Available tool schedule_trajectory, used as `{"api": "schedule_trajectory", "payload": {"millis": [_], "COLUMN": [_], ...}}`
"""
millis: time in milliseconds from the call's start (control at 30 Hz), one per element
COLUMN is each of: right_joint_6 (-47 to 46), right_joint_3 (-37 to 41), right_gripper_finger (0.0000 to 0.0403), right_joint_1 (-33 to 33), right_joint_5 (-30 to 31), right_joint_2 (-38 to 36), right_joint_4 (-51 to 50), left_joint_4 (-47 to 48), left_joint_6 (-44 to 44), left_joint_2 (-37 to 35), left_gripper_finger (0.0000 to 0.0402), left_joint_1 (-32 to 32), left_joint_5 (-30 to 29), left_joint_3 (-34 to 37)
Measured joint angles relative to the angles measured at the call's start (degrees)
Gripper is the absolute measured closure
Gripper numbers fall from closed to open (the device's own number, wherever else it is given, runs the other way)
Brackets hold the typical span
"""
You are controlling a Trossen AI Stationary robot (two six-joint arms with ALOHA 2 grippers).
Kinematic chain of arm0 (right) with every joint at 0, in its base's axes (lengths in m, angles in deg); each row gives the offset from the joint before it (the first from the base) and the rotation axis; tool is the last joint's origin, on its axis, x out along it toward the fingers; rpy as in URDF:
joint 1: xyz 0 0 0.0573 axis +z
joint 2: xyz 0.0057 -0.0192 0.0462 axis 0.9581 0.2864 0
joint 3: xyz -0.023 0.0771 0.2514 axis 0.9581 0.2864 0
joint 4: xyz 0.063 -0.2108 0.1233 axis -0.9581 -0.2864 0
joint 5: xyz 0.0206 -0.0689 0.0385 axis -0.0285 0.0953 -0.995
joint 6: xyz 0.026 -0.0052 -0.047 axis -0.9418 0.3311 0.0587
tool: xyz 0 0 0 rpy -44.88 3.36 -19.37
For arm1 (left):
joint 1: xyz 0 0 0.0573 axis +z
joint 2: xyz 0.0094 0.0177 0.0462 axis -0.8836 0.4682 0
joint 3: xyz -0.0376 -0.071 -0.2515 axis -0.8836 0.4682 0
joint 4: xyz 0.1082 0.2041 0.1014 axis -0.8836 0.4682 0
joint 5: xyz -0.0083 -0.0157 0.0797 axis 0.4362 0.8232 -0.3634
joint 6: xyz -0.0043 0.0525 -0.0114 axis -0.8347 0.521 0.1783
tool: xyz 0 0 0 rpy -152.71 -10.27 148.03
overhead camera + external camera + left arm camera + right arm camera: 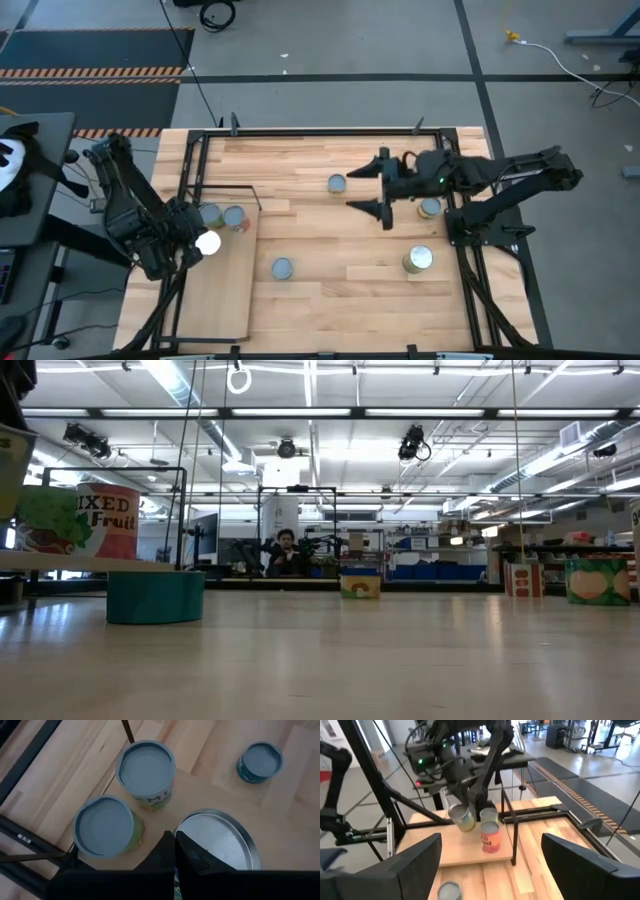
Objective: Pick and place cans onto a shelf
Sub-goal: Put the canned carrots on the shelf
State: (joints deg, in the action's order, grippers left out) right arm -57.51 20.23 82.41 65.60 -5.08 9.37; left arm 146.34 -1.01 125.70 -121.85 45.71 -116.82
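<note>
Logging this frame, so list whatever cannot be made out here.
- Left wrist view: held can label, hidden under the left claw and its own lid.
- Low view: leftmost can, cut off by the edge.
- High view: loose can label; only its lid shows.

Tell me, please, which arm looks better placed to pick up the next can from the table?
Probably the right. The right gripper is open and empty, hovering over the table beside a loose can. The left gripper is shut on a silver-lidded can above the shelf, where two cans already stand.
</note>
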Motion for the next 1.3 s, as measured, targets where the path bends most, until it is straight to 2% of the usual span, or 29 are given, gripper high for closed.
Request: {"api": "schedule_trajectory", "payload": {"millis": [167, 367, 567, 667, 800, 967, 1167, 1300], "right_joint_6": [-3.7, -3.13, 1.17, 1.68, 3.01, 3.72, 3.74, 3.74], "right_joint_3": [0.0, 0.01, 0.02, 0.02, 0.02, 0.02, 0.02, 0.02], "right_gripper_finger": [0.0054, 0.0055, 0.0053, 0.0047, 0.0036, 0.0032, 0.0034, 0.0034], "right_joint_1": [2.78, 2.92, 2.38, 2.07, 1.24, 0.06, -1.73, -2.8], "right_joint_5": [0.79, 0.77, 1.37, 1.64, 1.66, 0.59, -1.65, -3.77], "right_joint_2": [3.3, 5.74, 6.24, 6.44, 6.33, 5.29, 4.74, 4.69], "right_joint_4": [0.67, 0.68, 0.56, 0.41, -0.26, -1.07, -2.06, -2.07], "left_joint_4": [-0.61, -3.69, -3.41, -3.36, -3.29, -3.24, -3.25, -2.73], "left_joint_6": [-2.04, -4.04, -3.99, -3.97, -4.01, -4.01, -4.03, -4.23], "left_joint_2": [-0.29, -0.17, -0.18, -0.18, -0.18, -0.18, -0.18, -0.18], "left_gripper_finger": [0.0396, 0.0395, 0.0392, 0.0374, 0.0332, 0.0289, 0.0276, 0.0282], "left_joint_1": [-1.0, -1.25, -1.25, -1.25, -1.13, -1.1, -1.1, -0.94], "left_joint_5": [0.42, 0.9, 7.43, 7.08, 3.63, 3.65, 4.34, 9.38], "left_joint_3": [1.91, 3.62, 3.64, 3.64, 3.64, 3.64, 3.64, 2.06]}}
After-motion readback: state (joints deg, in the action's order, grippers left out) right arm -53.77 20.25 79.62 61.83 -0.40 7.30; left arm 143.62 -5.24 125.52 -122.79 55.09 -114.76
